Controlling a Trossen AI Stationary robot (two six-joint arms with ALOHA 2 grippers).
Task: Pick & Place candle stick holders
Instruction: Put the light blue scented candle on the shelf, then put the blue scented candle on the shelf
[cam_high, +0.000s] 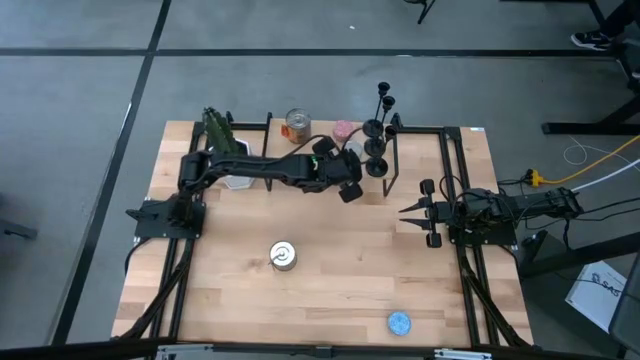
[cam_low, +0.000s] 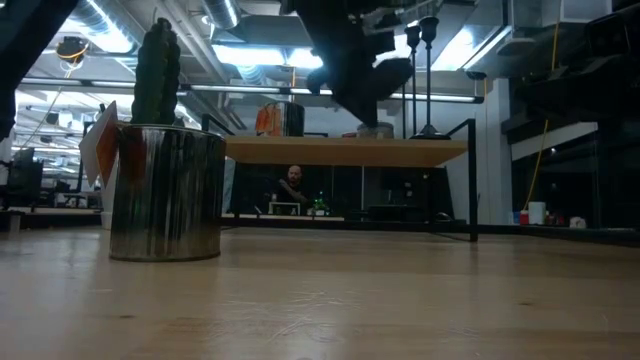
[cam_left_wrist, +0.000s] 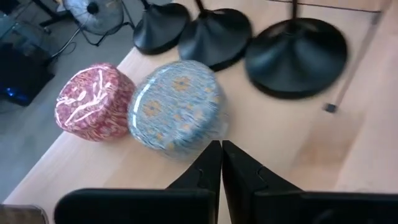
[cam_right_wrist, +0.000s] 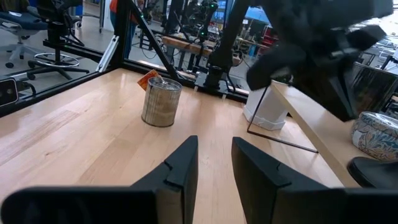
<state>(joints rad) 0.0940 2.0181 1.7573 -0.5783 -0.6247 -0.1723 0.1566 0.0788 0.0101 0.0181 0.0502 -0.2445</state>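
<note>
The candle stick holders (cam_high: 378, 135) stand in a close row on the raised wooden shelf (cam_high: 420, 140) at the far edge of the table, well apart from the table's near edge; each looks like rigid metal, bottom-heavy in its wide flared base (cam_left_wrist: 297, 55) and thin in the stem, so I judge them light but tippy if nudged high up, and the matte finish should give the pads fair purchase. The stem just above the base seems the sound place to take hold (the cup top would lever the thing over). The left gripper (cam_left_wrist: 221, 163) hovers over the shelf just short of the bases, its fingers pressed together on nothing, with a blue patterned tin (cam_left_wrist: 176, 104) and a red patterned tin (cam_left_wrist: 93, 101) lying just beside it. The right gripper (cam_right_wrist: 214, 163) waits well above the table's right side, fingers part-way apart and empty. The table (cam_high: 330, 290) is pale butcher-block wood, smooth and level, with a shiny can on it and a cactus (cam_low: 165, 150) in a white pot at its far left. Beyond lies a workshop with benches, and a person sits far off.
</note>
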